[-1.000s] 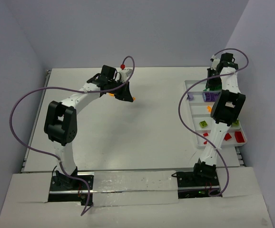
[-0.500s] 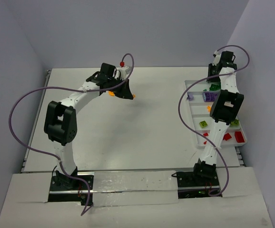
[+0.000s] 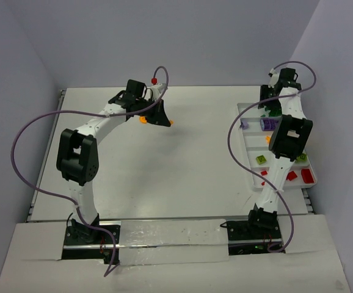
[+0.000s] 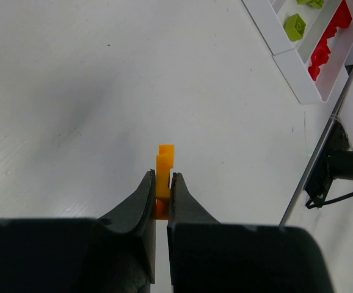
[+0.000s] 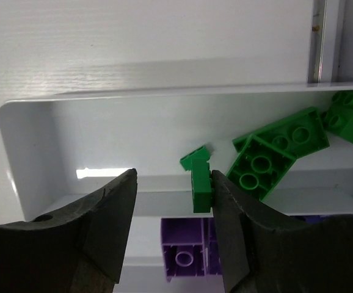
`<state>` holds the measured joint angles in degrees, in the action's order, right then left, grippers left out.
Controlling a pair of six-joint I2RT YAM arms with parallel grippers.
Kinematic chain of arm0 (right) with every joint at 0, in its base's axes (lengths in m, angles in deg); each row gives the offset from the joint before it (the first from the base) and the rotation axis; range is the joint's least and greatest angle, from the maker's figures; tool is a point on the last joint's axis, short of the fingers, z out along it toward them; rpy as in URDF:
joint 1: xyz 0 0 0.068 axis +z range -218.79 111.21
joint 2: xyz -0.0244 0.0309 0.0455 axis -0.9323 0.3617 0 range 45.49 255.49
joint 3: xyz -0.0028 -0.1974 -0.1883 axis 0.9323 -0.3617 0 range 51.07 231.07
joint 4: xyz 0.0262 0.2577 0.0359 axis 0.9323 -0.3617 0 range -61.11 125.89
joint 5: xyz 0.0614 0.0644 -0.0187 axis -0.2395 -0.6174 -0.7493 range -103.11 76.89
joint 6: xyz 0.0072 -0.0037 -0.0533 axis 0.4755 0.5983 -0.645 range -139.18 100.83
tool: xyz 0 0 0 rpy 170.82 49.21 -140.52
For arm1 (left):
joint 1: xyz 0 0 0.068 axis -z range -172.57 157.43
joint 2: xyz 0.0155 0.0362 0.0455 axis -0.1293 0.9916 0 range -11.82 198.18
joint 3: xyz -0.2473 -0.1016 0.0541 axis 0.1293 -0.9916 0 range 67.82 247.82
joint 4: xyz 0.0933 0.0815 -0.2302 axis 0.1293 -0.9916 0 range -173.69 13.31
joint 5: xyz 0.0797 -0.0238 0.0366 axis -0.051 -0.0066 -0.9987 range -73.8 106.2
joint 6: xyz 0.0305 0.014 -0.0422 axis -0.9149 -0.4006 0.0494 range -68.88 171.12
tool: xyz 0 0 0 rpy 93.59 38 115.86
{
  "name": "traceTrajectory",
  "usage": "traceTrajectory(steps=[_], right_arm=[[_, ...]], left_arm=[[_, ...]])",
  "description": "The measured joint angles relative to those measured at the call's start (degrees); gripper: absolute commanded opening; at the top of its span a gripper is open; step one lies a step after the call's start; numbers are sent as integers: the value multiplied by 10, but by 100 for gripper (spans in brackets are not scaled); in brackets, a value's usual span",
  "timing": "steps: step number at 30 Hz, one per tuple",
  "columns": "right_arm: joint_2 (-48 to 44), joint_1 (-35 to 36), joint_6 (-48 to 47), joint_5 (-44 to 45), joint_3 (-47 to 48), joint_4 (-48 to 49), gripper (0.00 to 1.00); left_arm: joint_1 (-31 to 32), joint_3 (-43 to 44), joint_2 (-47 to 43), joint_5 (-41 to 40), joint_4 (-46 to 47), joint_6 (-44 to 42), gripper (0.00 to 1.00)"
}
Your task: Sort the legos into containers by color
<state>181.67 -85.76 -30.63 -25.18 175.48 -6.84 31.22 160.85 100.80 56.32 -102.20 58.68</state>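
My left gripper [image 4: 162, 183] is shut on a small orange lego [image 4: 165, 160] that sticks out past the fingertips, above bare white table. In the top view it [image 3: 158, 116] hangs over the far middle of the table. My right gripper [image 5: 173, 180] stands open over the far end of the white tray of containers [image 3: 247, 152]. A small green lego [image 5: 201, 183] rests against the inner face of the right finger, with the left finger well apart from it. Other green legos [image 5: 280, 146] lie in the end compartment. A purple one [image 5: 185, 253] lies in the compartment nearer to me.
Further tray compartments hold orange [image 3: 268, 140], lime [image 3: 261, 160] and red legos [image 3: 308, 176]. A clear plastic strip [image 3: 170, 235] runs along the near edge between the arm bases. Purple cables loop beside both arms. Walls close in the table at the back and the sides.
The right jaws have opened, and the green lego is no longer pinched between them. The left arm has shifted slightly toward the far side, still holding the orange lego.
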Motion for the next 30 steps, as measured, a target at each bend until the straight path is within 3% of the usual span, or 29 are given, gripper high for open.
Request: traceTrajectory(steps=[10, 22, 30], right_arm=[[-30, 46, -45, 86, 2, 1, 67], [8, 77, -91, 162, 17, -9, 84], [20, 80, -93, 173, 11, -13, 81]], left_arm=[[0, -1, 0, 8, 0, 7, 0], [-6, -1, 0, 9, -1, 7, 0], [-7, 0, 0, 9, 0, 8, 0]])
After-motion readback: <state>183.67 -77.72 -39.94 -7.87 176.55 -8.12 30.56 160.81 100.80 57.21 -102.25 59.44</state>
